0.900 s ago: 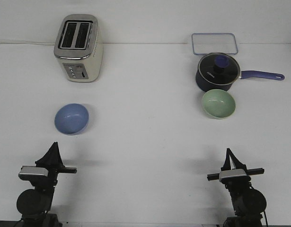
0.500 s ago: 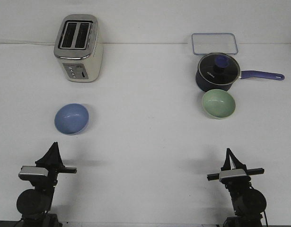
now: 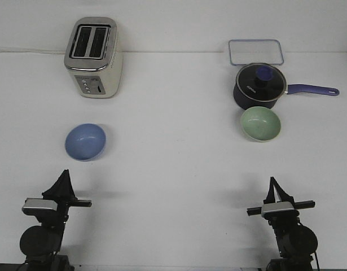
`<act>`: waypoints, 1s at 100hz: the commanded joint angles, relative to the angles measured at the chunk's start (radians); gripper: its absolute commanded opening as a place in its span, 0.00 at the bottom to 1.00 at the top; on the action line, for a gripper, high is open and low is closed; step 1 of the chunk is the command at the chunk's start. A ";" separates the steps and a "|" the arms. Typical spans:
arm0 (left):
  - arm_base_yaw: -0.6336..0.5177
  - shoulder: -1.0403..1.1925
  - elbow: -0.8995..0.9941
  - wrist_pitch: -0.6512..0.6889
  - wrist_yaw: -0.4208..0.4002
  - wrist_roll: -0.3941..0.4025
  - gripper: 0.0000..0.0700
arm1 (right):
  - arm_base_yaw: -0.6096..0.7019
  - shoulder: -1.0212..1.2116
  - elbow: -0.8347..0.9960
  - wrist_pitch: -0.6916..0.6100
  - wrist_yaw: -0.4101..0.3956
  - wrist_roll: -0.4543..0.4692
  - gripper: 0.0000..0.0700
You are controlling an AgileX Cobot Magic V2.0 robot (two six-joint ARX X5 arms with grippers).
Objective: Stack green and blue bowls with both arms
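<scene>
Front view. The task has not yet begun: neither bowl is held and the two are not stacked. The blue bowl [image 3: 85, 141] sits upright on the white surface [image 3: 173, 164] on the left side, in front of the toaster [image 3: 93, 57] and apart from it. The green bowl [image 3: 261, 123] sits upright on the right side, just in front of the dark saucepan [image 3: 260, 86], close enough that contact cannot be ruled out. A clear lidded container [image 3: 256, 52] lies behind the saucepan.

The left tool [image 3: 64, 176] rests at the near edge, below the blue bowl and well apart from it. The right tool [image 3: 272, 184] rests at the near edge, below the green bowl and well apart from it. Each tool comes to a single point, fingers pressed together, pinching nothing.

Judged step: initial approach. The next move calls for each arm to advance toward its own bowl and spread its fingers over the rim. The right arm needs care near the saucepan.
</scene>
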 commanded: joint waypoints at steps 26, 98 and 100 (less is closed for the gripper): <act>-0.001 -0.001 -0.019 0.013 0.001 -0.001 0.02 | 0.001 0.000 -0.002 0.017 0.011 0.441 0.00; -0.001 -0.001 -0.019 0.013 0.001 -0.001 0.02 | 0.000 0.553 0.632 -0.410 0.054 0.649 0.71; -0.001 -0.001 -0.019 0.013 0.001 -0.001 0.02 | 0.000 0.584 0.655 -0.417 0.053 0.649 0.71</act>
